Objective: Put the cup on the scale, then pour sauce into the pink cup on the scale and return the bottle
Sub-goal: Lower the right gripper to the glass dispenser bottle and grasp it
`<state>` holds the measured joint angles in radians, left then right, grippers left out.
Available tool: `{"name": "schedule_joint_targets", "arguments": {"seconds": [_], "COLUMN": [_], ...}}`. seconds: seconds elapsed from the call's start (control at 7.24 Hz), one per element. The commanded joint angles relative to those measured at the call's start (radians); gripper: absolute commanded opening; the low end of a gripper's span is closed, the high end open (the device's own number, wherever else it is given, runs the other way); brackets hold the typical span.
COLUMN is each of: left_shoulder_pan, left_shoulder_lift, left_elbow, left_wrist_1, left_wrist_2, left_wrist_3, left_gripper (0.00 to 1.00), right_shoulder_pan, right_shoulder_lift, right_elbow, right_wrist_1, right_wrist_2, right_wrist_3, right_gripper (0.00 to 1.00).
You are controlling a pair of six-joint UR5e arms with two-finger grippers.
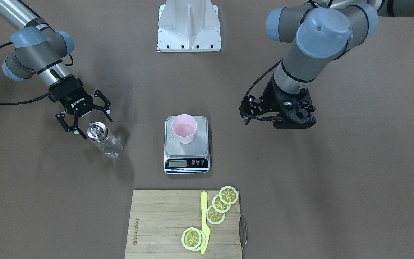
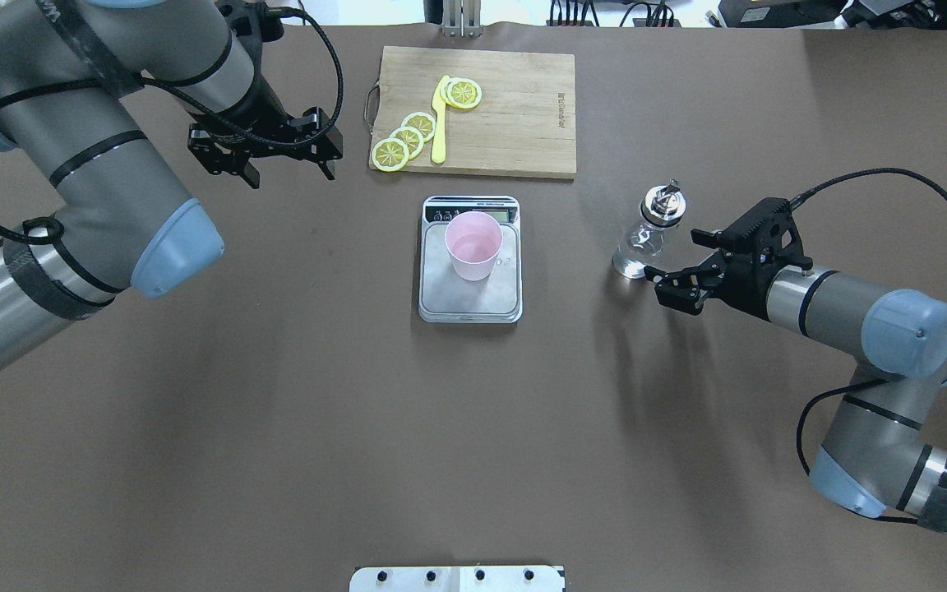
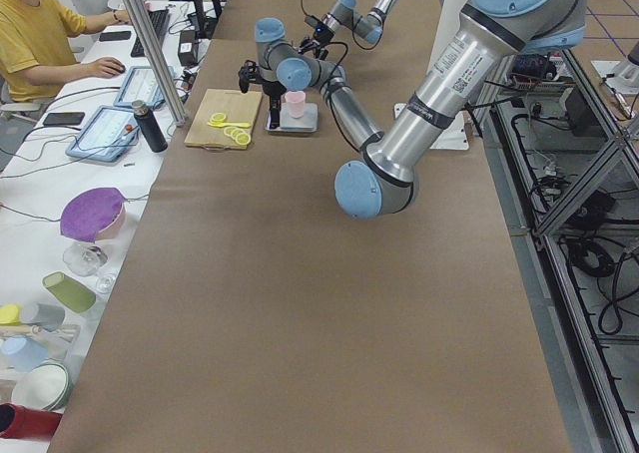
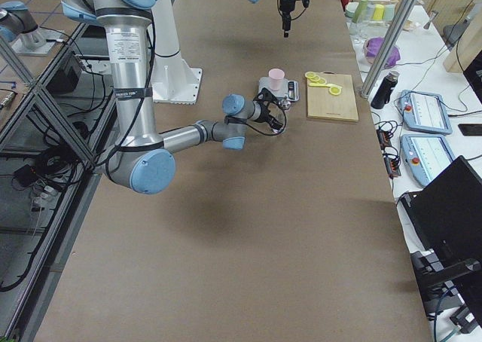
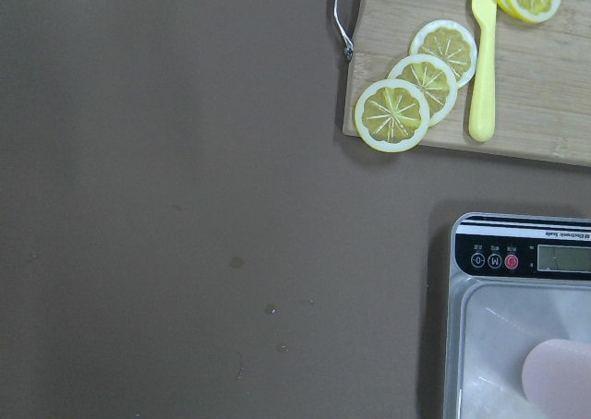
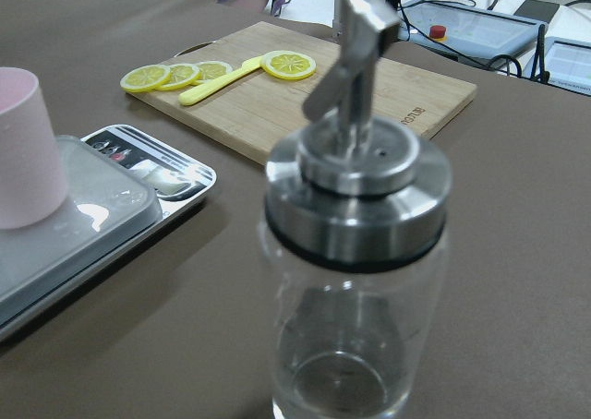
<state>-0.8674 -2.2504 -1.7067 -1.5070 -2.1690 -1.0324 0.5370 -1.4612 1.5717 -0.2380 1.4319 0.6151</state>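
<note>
The pale pink cup stands upright on the steel platform of the scale, also in the overhead view and at the corner of the left wrist view. The clear glass bottle with its metal cap and spout stands upright on the table, apart from the scale. My right gripper is open right beside the bottle, and the right wrist view shows the bottle close up with no finger on it. My left gripper is open and empty, held above the table beside the scale.
A bamboo cutting board with several lemon slices and a yellow knife lies beyond the scale on the operators' side. The white robot base is at the other edge. An operator sits at a side desk.
</note>
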Motion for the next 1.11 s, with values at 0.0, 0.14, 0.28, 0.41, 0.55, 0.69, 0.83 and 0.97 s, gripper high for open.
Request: {"name": "schedule_joint_targets", "arguments": {"seconds": [0.0, 0.14, 0.28, 0.41, 0.55, 0.69, 0.83, 0.97], "left_shoulder_pan": [0.001, -0.001, -0.001, 0.001, 0.001, 0.001, 0.001, 0.001], "left_shoulder_lift": [0.000, 0.000, 0.002, 0.000, 0.000, 0.000, -0.001, -0.001], "left_elbow": [0.001, 0.001, 0.001, 0.001, 0.001, 0.004, 0.004, 0.004], "left_wrist_1": [0.002, 0.002, 0.002, 0.001, 0.002, 0.002, 0.001, 0.001], "left_wrist_2": [0.000, 0.000, 0.002, 0.000, 0.000, 0.002, 0.002, 0.002], "left_wrist_3": [0.000, 0.000, 0.000, 0.000, 0.000, 0.002, 0.002, 0.002], "left_gripper": [1.00, 1.00, 1.00, 1.00, 1.00, 1.00, 1.00, 1.00], "right_shoulder_pan": [-0.058, -0.055, -0.016, 0.003, 0.006, 0.005, 0.008, 0.012], "right_shoulder_lift": [0.021, 0.016, 0.013, 0.012, 0.019, 0.025, 0.033, 0.035], "right_elbow": [-0.035, -0.032, -0.030, -0.036, -0.038, -0.061, -0.077, -0.081], "right_wrist_1": [0.052, 0.054, 0.054, 0.054, 0.052, 0.052, 0.052, 0.052], "right_wrist_2": [-0.073, -0.067, -0.007, 0.005, 0.001, -0.002, -0.004, -0.004], "right_wrist_3": [-0.006, -0.011, -0.015, -0.017, -0.018, -0.015, -0.014, -0.014], "right_gripper": [0.95, 0.95, 0.95, 0.95, 0.95, 0.94, 0.94, 0.94]}}
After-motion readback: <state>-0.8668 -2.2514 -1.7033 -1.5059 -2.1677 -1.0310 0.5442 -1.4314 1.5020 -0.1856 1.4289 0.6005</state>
